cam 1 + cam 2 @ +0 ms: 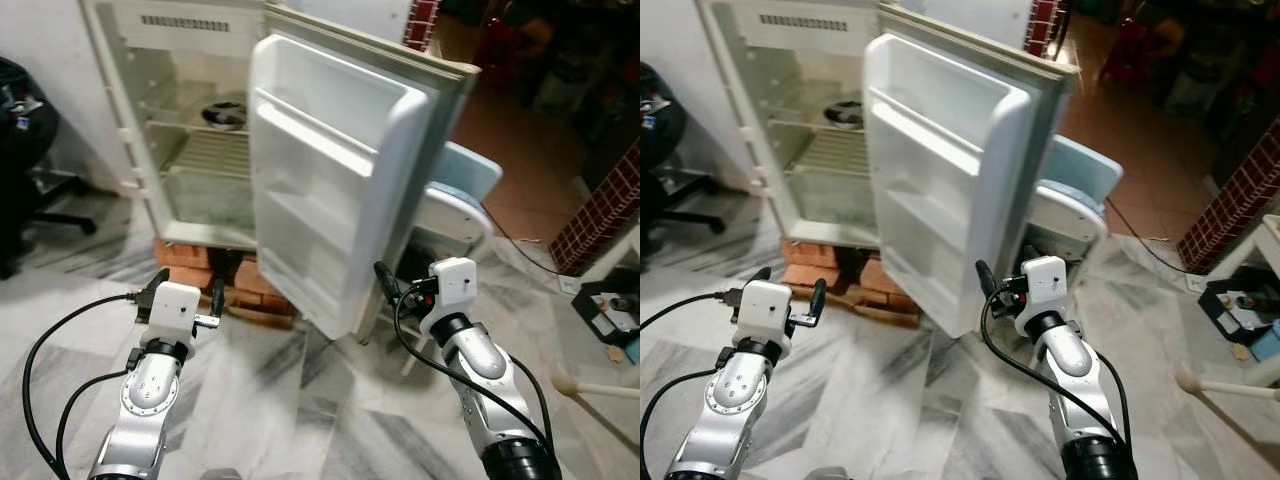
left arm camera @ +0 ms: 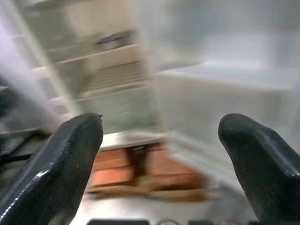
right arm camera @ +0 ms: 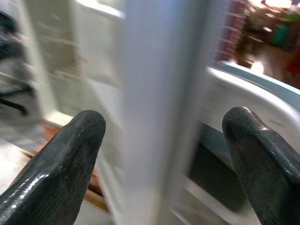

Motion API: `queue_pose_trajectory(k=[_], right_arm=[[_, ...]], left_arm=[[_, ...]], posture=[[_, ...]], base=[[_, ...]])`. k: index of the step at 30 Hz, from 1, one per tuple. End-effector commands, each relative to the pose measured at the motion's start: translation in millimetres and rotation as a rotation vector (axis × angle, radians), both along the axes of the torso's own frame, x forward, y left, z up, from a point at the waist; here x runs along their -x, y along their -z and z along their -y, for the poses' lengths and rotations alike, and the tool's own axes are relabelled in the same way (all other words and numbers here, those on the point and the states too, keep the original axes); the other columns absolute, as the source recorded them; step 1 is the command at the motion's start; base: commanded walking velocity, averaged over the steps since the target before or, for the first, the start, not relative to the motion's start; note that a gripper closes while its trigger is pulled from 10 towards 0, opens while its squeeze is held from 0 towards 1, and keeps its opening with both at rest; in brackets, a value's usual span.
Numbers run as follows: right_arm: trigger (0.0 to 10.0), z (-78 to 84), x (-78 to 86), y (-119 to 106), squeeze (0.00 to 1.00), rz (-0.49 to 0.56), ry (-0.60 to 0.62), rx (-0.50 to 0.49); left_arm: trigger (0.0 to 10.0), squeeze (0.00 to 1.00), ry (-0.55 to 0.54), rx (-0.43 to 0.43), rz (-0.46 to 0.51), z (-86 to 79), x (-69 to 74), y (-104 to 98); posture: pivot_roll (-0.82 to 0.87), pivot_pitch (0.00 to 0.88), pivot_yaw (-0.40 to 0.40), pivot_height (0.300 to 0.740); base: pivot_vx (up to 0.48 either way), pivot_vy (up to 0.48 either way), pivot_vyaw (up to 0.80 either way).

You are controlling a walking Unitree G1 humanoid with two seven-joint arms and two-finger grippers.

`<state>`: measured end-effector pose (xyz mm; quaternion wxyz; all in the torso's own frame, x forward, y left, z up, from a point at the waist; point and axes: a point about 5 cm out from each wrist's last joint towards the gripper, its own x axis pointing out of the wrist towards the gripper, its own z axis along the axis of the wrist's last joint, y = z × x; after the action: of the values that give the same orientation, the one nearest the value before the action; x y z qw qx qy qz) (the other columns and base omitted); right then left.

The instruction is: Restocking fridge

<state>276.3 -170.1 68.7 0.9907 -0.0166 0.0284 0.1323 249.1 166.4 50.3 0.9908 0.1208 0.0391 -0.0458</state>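
- Two pincers are raised before an open fridge; both arms are silver, with black cables trailing from the wrists.
- Left pincer: held low, in front of the bricks under the fridge; its two black fingers stand wide apart and hold nothing. Its wrist view looks between them toward the fridge shelves and the bricks, blurred.
- Right pincer: held close to the outer edge of the door, low down; fingers wide apart, holding nothing. In its wrist view the blurred pale door edge lies between the two fingertips; whether either touches it cannot be told.
- Fridge: white, standing on a stack of red bricks on the grey marbled floor. Inside are a wire shelf and a clear panel below it.
- Bowl: dark, resting on the upper shelf inside the fridge, toward the back.
- Door: swung open toward the robot, its inner side showing moulded white shelves.
- Chair: pale blue and white, just behind the door, on the robot's right.
- Office chair: black, at the far left beside the fridge.
- Brick wall: red, at the far right, with a dark box on the floor near it.
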Motion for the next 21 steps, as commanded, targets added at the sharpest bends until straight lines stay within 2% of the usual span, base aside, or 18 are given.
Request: queue_pose_trajectory(k=[1,7,21], right_arm=[[10.0,-2.5,-3.1,-3.8,0.0,0.018,0.0,0.001],[10.0,-6.0,-2.5,-6.7,0.0,0.044,-0.017,-0.003],[10.0,-2.0,-5.2,-6.1,0.0,0.043,0.011,0.005]], left_arm=[[10.0,0.0,-0.015,-0.012,0.011,-8.6,-1.2,-3.2],[10.0,0.0,-0.01,-0.023,0.014,-10.3,-1.1,-3.2],[10.0,0.0,0.005,-0.003,0.008,-7.5,1.0,-0.8]], posture=[[0.05,0.0,-0.053,0.74],[0.05,0.0,-0.052,0.74],[0.05,0.0,-0.055,0.74]], base=[[0.0,0.0,0.0],[0.0,0.0,0.52],[0.289,0.0,0.0]])
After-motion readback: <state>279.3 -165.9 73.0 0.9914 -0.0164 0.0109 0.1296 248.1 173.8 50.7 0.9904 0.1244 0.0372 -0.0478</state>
